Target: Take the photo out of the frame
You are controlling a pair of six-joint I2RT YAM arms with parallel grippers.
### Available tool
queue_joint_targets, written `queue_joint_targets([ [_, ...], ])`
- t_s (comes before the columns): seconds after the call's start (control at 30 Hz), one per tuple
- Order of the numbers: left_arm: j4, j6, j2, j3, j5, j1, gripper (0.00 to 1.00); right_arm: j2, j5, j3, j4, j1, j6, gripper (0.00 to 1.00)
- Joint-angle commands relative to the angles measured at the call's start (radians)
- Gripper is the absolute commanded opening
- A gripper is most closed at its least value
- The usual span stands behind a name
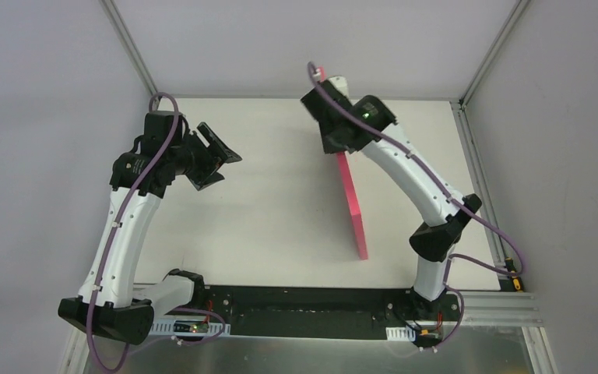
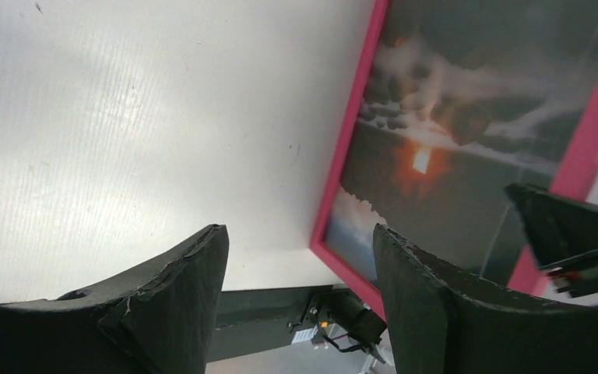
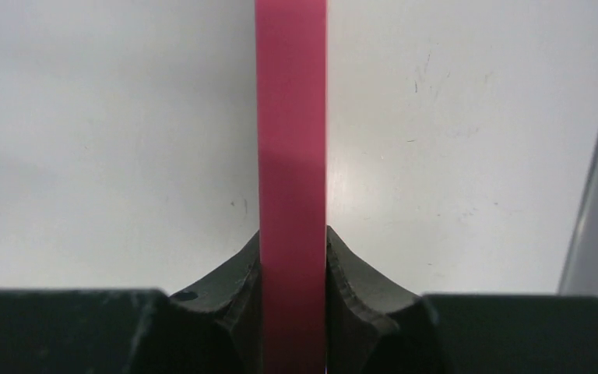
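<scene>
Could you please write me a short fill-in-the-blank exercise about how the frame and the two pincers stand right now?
1. The frame stands on its ____ on the table.
2. The right pincer is ____ on the frame's pink border.
3. The left pincer stands ____, touching nothing.
4. The photo faces toward the ____ pincer.
Missing words: edge; shut; open; left.

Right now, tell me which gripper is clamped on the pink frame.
The right gripper: it pinches the pink frame by its edge, holding it upright. The left gripper is open and empty, facing the photo.
</scene>
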Motion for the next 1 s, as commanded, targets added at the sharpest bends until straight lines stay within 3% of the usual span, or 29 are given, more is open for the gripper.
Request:
queue_joint_targets([
  [0.0, -0.026, 0.024, 0.023, 0.028, 0.014, 0.004, 0.69, -0.025, -0.195, 0.101, -0.048, -0.115, 0.104, 0.00],
  [0.17, -0.026, 0.034, 0.027, 0.032, 0.021, 0.004, 0.69, -0.090, -0.310, 0.004, 0.032, -0.255, 0.208, 0.00],
  [0.47, -0.027, 0.041, 0.015, 0.027, 0.041, 0.004, 0.69, -0.313, -0.512, -0.443, 0.339, -0.564, 0.398, 0.00],
  [0.7, -0.027, 0.043, 0.011, 0.023, 0.054, 0.004, 0.69, -0.438, -0.476, -0.765, 0.559, -0.721, 0.504, 0.00],
  [0.97, -0.032, 0.044, 0.002, 0.002, 0.068, 0.004, 0.69, -0.468, -0.435, -0.993, 0.763, -0.904, 0.534, 0.00],
])
